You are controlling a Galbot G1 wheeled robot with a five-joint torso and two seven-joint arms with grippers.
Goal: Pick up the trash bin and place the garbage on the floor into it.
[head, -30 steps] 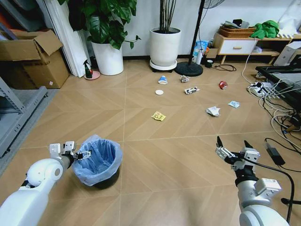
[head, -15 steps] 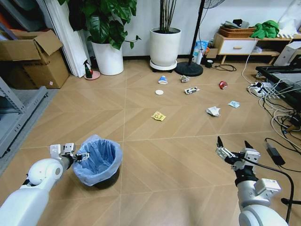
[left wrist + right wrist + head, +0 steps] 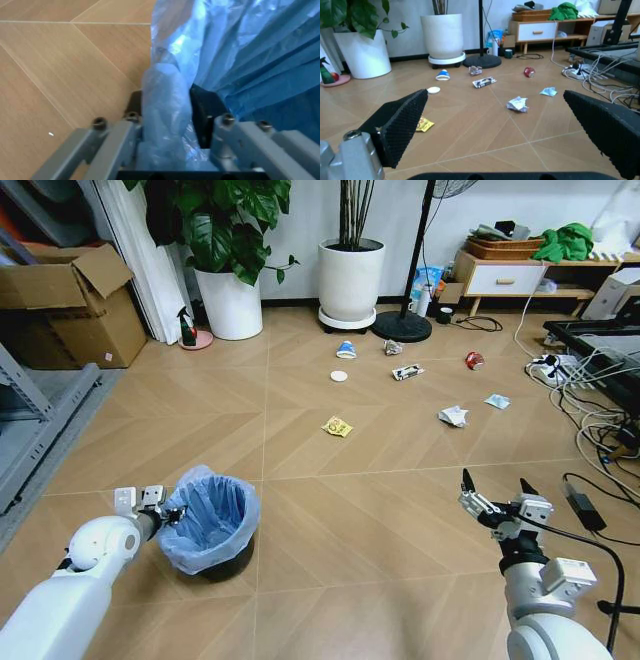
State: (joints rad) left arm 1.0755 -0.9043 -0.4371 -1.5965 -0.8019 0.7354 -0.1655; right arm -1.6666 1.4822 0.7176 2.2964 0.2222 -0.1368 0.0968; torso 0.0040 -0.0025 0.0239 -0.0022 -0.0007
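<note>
The trash bin [image 3: 210,525], black with a crinkly light-blue bag, stands on the floor [image 3: 350,510] at lower left. My left gripper [image 3: 168,514] is at its near-left rim. In the left wrist view the left gripper [image 3: 167,105] is shut on the bag-covered rim [image 3: 165,93]. The garbage lies farther off: a blue-white cup [image 3: 346,350], a white lid [image 3: 339,376], a yellow wrapper [image 3: 337,426], a silver wrapper [image 3: 407,372], a red can [image 3: 474,361], a paper wad [image 3: 453,416] and a pale blue packet [image 3: 497,401]. At lower right my right gripper [image 3: 495,488] hangs open, holding nothing.
Two white plant pots [image 3: 350,280] and a fan base [image 3: 402,326] stand at the back wall. A cardboard box [image 3: 70,305] and a metal shelf [image 3: 40,430] are on the left. Cables and a power strip [image 3: 560,370] run along the right. Bare floor separates the bin from the litter.
My left gripper has shifted slightly down and in against the bin's rim. The right arm and the litter have not moved.
</note>
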